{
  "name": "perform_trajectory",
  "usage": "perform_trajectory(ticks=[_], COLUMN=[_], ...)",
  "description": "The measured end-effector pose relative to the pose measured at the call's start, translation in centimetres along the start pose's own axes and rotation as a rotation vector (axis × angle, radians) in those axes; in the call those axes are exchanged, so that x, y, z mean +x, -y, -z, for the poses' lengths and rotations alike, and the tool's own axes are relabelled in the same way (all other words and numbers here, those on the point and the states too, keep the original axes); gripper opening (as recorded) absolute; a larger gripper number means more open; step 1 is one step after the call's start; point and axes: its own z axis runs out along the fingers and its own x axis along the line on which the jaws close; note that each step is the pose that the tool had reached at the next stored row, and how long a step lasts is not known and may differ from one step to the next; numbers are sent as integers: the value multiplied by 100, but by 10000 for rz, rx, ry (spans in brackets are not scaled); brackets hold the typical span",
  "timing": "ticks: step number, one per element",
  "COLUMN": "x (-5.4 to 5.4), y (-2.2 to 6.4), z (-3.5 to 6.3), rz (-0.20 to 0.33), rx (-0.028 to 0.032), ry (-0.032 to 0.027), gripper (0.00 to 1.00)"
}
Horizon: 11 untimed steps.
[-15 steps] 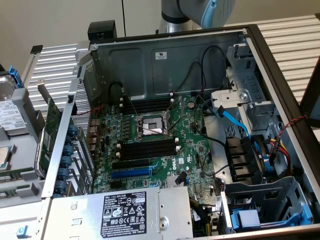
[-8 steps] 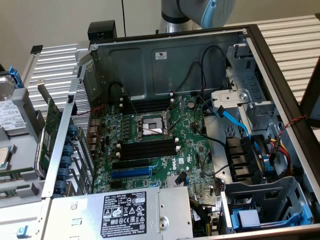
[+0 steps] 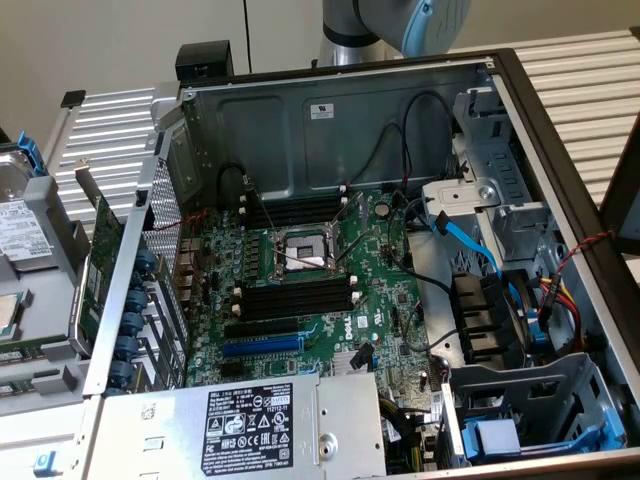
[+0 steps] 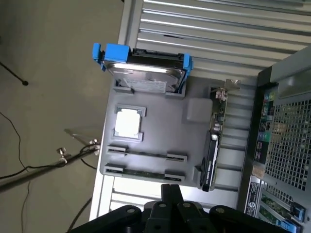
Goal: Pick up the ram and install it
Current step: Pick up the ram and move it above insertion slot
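We note jaws closed, empty, near tray on bench. Ram lies in tray holder beside second stick, well apart from motherboard slots. Risks, we judge: closed jaws striking ram; grabbing expansion card instead.

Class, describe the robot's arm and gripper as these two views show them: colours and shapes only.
The arm is a rounded tube, silver-grey metal with a light blue joint cap. The gripper is matt black, built of chunky rounded segments.
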Motion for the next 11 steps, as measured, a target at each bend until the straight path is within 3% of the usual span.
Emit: perform_trajectory(ticks=[11], x=[-1], y=[1], z=[-14], rz=[2003], rx=[30], ry=[-90], gripper=[11])
